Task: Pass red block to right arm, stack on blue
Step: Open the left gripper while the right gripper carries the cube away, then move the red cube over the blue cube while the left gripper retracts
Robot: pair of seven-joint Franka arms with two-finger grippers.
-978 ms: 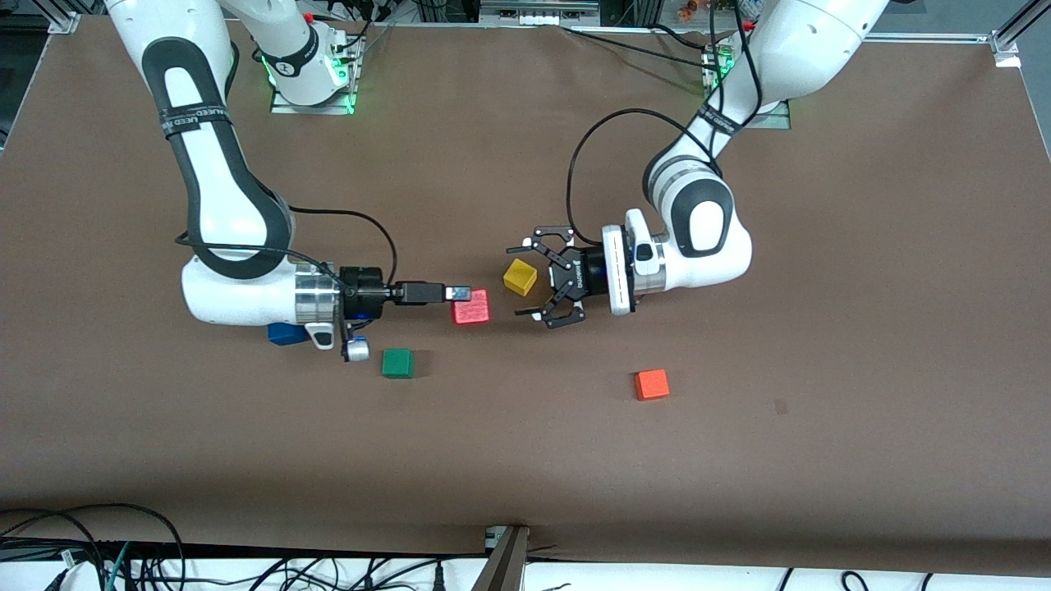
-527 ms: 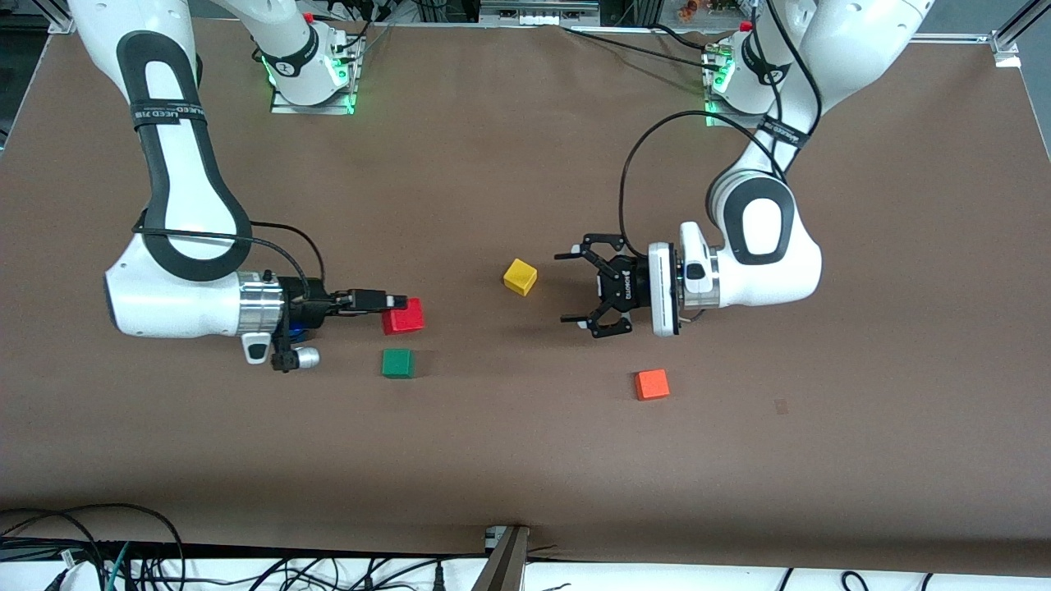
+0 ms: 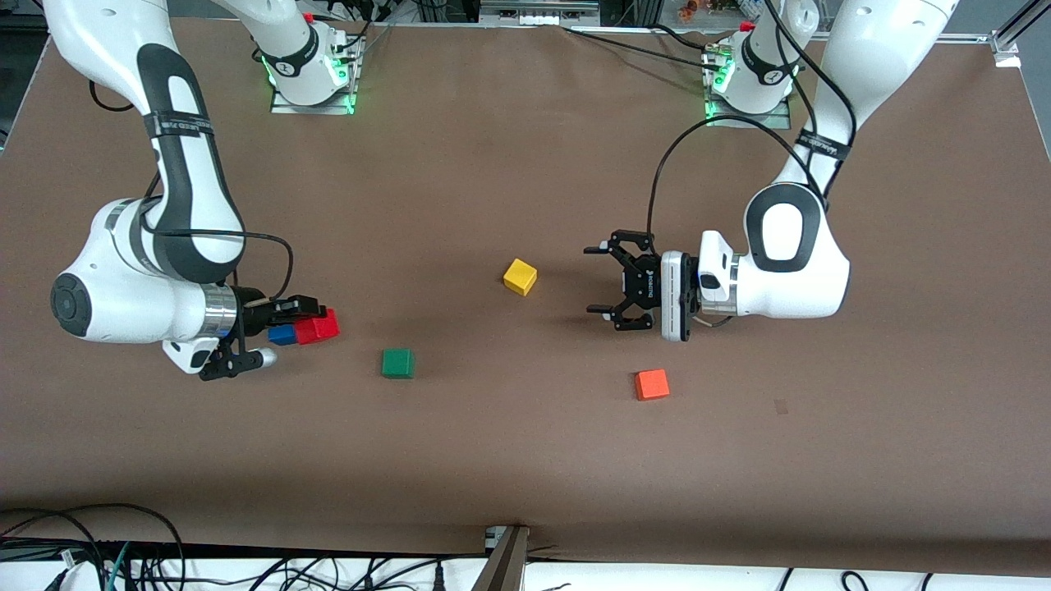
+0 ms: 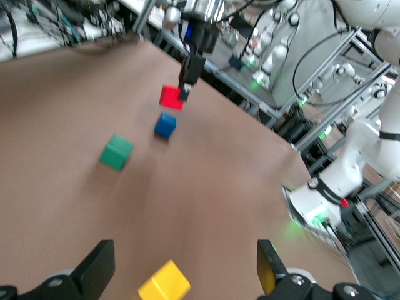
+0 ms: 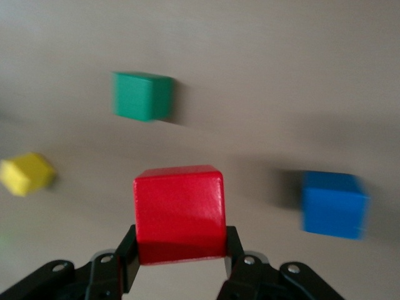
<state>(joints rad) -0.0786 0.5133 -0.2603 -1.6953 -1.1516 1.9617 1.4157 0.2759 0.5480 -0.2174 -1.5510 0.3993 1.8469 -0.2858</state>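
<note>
Red block (image 3: 318,327) clenched in right tool (image 3: 316,316), in the air beside blue cube (image 3: 281,334); left tool (image 3: 614,283) released over brown table (image 3: 493,443).

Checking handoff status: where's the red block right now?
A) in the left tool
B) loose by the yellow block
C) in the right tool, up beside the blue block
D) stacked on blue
C: the right tool grips the red block in the air beside the blue block; the left tool is open.

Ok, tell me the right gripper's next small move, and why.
Probably shift the right gripper sideways until the red block it grips is squarely over the blue block, then lower: the left wrist view shows red in the air, beside blue.
</note>
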